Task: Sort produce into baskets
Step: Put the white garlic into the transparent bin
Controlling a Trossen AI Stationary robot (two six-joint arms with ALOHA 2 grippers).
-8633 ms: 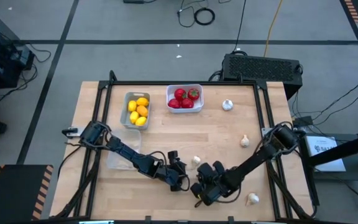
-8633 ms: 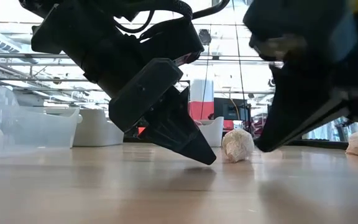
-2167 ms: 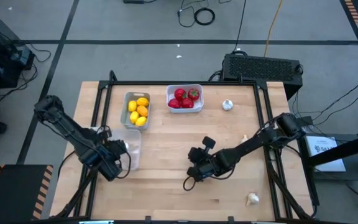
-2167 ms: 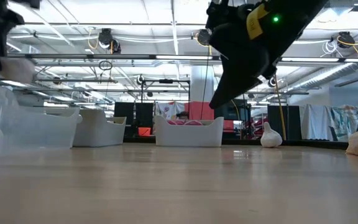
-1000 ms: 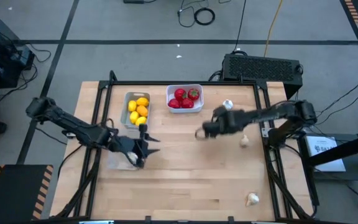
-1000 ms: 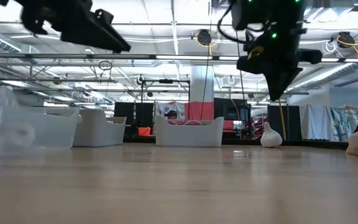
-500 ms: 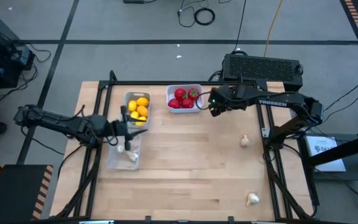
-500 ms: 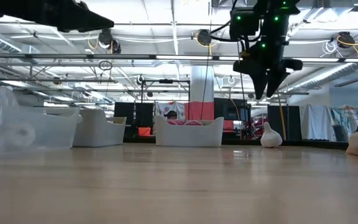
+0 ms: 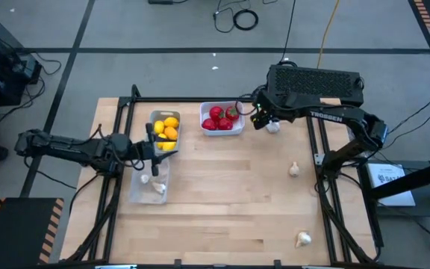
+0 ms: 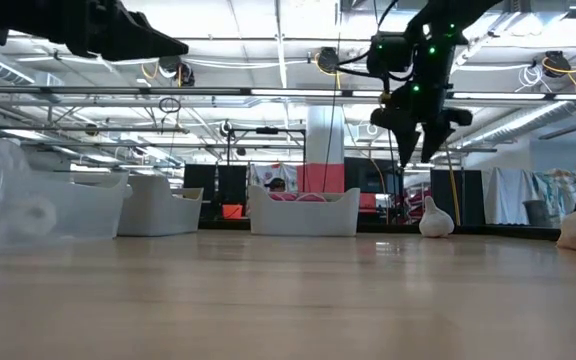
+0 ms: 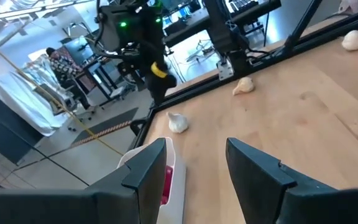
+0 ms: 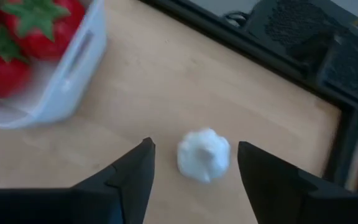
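From above, the right gripper (image 9: 262, 119) hangs over the table's far edge next to a garlic bulb (image 9: 273, 126) and the white basket (image 9: 222, 119) of red fruits, while the left gripper (image 9: 152, 146) sits above the clear basket (image 9: 149, 187) beside the grey basket (image 9: 163, 131) of lemons. The right wrist view shows its fingers (image 12: 127, 176) spread, garlic on the wood between them; the left wrist view shows its fingers (image 11: 148, 171) apart and empty
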